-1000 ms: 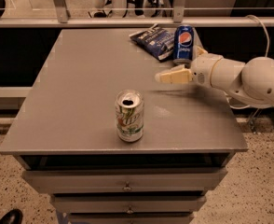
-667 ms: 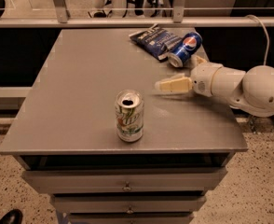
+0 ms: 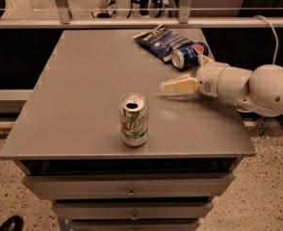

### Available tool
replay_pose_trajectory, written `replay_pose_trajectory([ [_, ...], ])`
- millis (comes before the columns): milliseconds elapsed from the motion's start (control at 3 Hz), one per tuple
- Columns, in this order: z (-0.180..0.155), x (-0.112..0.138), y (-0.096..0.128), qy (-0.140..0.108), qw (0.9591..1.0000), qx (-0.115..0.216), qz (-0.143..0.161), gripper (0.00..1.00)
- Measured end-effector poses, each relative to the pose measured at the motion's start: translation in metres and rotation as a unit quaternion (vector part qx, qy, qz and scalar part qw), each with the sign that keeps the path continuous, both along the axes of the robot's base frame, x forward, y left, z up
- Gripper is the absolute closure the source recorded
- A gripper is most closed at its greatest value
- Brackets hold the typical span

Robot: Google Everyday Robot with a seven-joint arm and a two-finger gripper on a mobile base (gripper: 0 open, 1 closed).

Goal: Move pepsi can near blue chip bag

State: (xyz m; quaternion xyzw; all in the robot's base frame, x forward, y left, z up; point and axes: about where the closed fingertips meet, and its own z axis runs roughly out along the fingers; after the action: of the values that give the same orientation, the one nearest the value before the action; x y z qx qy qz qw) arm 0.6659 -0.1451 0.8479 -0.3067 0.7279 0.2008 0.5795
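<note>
The pepsi can [image 3: 190, 55] lies on its side at the back right of the grey table [image 3: 83, 95], its silver bottom facing left. It touches the right edge of the blue chip bag [image 3: 161, 40], which lies flat at the back. My gripper [image 3: 182, 72] is just in front of the can, open and empty. One cream finger [image 3: 177, 86] points left over the table and the other finger [image 3: 202, 59] sits by the can's side. The white arm comes in from the right.
A white-and-green soda can [image 3: 133, 119] stands upright, opened, near the table's front middle. Drawers [image 3: 130, 192] sit under the tabletop. A railing [image 3: 132, 16] runs behind the table, and a cable [image 3: 271, 32] hangs at the right.
The pepsi can stood upright beside the bag, then tipped over and now lies on its side against it. My gripper has sunk slightly, still close to the can.
</note>
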Motion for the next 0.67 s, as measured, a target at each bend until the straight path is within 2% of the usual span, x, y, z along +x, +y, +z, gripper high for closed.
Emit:
replay_pose_trajectory([
  [333, 0.005, 0.003, 0.002, -0.003, 1.0000, -0.005, 0.000, 0.00],
  [667, 0.018, -0.007, -0.002, -0.009, 0.9999, -0.014, -0.002, 0.00],
])
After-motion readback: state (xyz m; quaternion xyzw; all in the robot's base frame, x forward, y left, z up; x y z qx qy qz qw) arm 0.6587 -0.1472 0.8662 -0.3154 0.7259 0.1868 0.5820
